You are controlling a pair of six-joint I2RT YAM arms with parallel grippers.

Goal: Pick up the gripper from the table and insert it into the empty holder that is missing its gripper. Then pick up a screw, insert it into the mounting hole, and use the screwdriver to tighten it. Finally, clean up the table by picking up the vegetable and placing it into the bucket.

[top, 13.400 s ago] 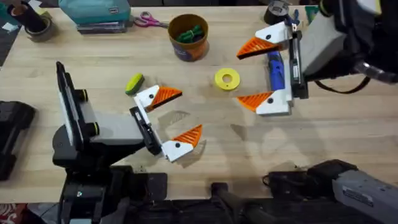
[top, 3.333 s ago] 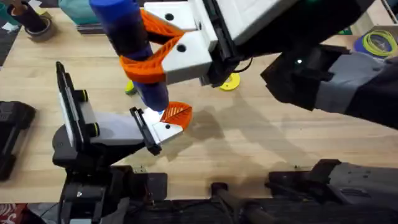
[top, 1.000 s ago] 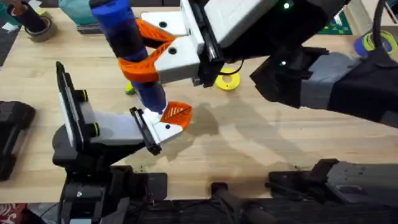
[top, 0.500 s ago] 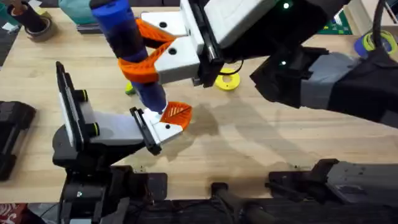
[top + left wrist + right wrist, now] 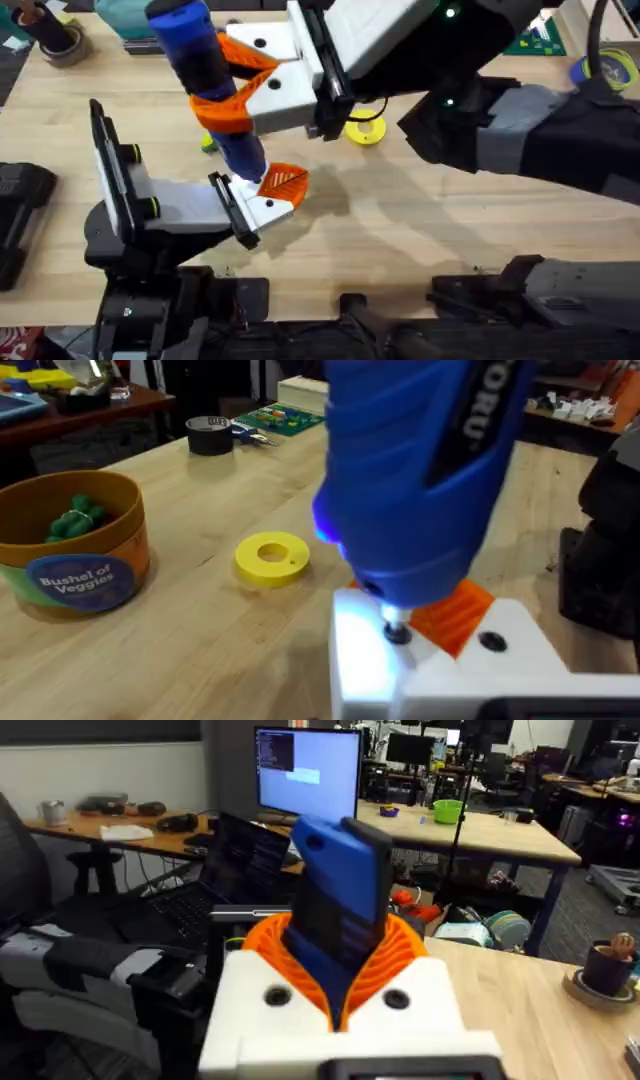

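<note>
Wooden table [image 5: 420,230] carrying bucket [image 5: 70,550]. Right gripper [image 5: 232,85] clenching screwdriver [image 5: 205,70], tip pressing onto holder [image 5: 400,660] of left gripper [image 5: 265,195]; left gripper's state: cannot tell.

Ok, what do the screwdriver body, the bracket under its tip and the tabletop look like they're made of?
Screwdriver: smooth blue plastic, apparently, with a soft sheen and moulded lettering. Bracket: matte white plastic, likely printed, with an orange ribbed finger attached. Table: light wood, visible grain and plank seams, probably sealed.
</note>
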